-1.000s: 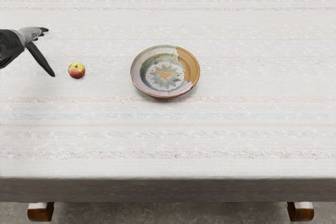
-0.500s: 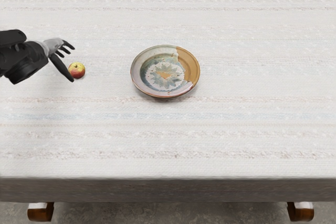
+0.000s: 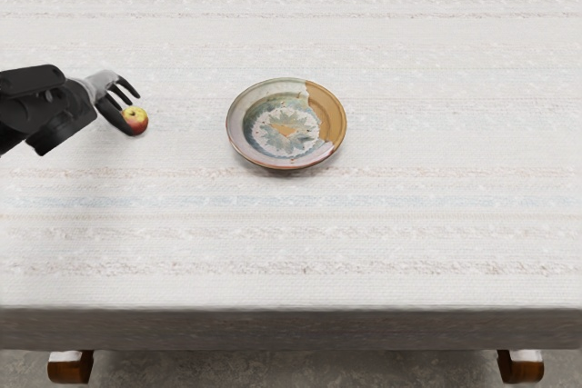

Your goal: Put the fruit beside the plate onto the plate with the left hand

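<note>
Left hand (image 3: 105,91) is hanging over the far-left part of the table (image 3: 409,224), its arm entering from the left edge. Fingers (image 3: 125,90) are standing spread wide, holding nothing. One dark digit is pointing down along the left side of the fruit, touching it or just short of it; cannot tell which. Right hand is not showing.

The fruit is a small red-and-yellow apple (image 3: 136,120). It is sitting on the table just right of the hand and a little nearer. It is lying well apart from the plate (image 3: 332,115), off to the plate's left. The plate is resting near the table's middle with nothing on it.

Step in hand, as I am judging it: the approach to the grasp. Nothing is enclosed yet.

The next move is calling for:
- Getting digits onto both sides of the apple and closing them. A push from the left alone is likely to set so small and round a thing rolling right.
- Lifting it clear of the table.
- Carrying it rightward to the plate.
- Lowering it into the plate's hollow before opening, so it is not rolling off the rim.
</note>
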